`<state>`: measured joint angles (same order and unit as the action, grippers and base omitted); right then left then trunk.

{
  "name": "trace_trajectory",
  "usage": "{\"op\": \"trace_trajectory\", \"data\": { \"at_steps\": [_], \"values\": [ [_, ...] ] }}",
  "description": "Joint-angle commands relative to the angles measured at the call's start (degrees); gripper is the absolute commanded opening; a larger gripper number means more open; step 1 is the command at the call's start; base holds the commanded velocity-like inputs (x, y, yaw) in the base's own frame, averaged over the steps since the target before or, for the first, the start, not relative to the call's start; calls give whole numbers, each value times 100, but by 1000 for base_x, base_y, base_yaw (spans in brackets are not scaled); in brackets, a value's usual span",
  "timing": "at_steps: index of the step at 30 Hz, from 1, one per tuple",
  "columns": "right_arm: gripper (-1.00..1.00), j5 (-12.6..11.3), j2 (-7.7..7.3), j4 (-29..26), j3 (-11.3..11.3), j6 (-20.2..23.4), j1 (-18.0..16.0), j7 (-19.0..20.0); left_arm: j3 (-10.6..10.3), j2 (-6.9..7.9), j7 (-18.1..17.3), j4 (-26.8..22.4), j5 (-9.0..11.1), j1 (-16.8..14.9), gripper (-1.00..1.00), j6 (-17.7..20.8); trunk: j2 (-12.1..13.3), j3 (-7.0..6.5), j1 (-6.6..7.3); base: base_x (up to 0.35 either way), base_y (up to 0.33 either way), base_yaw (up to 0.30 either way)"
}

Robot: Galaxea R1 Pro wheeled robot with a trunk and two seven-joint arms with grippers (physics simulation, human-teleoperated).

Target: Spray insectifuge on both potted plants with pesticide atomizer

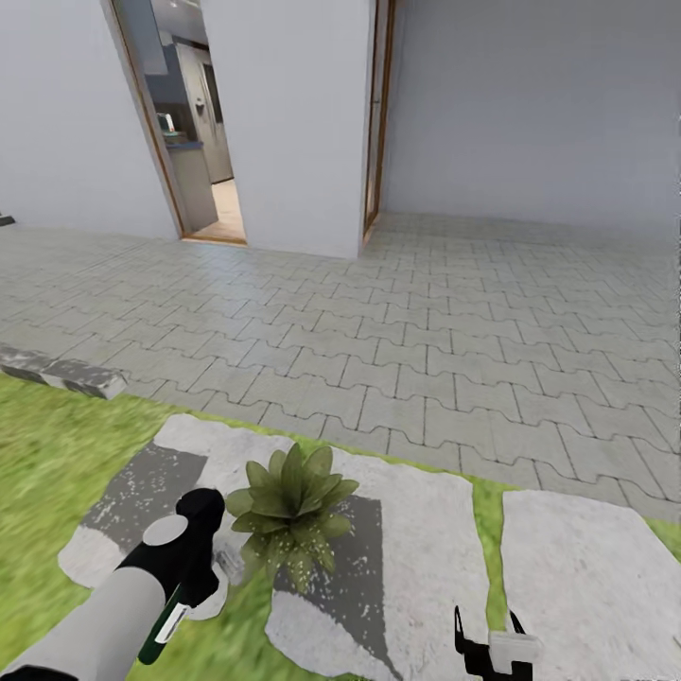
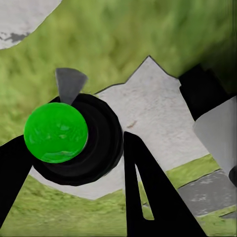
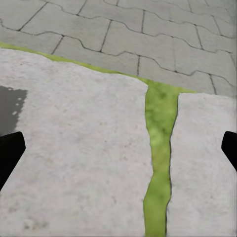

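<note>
The left hand [image 1: 194, 558] is clenched around the dark green and white pesticide atomizer [image 1: 168, 619], right beside the small potted plant with pointed green leaves [image 1: 288, 511]. So the pick-up is done, and I think spraying this plant, then a second one, is left. The right hand [image 1: 492, 643] near the plant's white stepping stone [image 1: 416, 549] is released.

Head looks down over stepping stones [image 1: 416, 539]; wrists close above same stones.

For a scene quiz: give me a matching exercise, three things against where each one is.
Things:
1. potted plant
2. pesticide atomizer
3. right claw

Places:
A. in the left claw
B. over the pale stepping stones, empty
C. standing on a grey and white stepping stone

Pairs: 1-C, 2-A, 3-B
</note>
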<state>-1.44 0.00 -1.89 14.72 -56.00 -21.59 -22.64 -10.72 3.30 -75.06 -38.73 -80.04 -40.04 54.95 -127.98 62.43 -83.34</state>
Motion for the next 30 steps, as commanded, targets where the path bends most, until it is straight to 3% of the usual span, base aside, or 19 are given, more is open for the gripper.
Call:
{"op": "trace_trajectory", "data": {
  "at_steps": [1,30],
  "values": [
    [100,-14,0,3,48,-8,-3,-39,-27,-2,-59,35,-39,10,-100,46,-2,5,1,-3,6,-27],
    [100,-14,0,-3,48,-8,-3,-39,6,13,-54,43,-31,31,-100,51,-2,5,1,-15,24,-1]
  ]
}}
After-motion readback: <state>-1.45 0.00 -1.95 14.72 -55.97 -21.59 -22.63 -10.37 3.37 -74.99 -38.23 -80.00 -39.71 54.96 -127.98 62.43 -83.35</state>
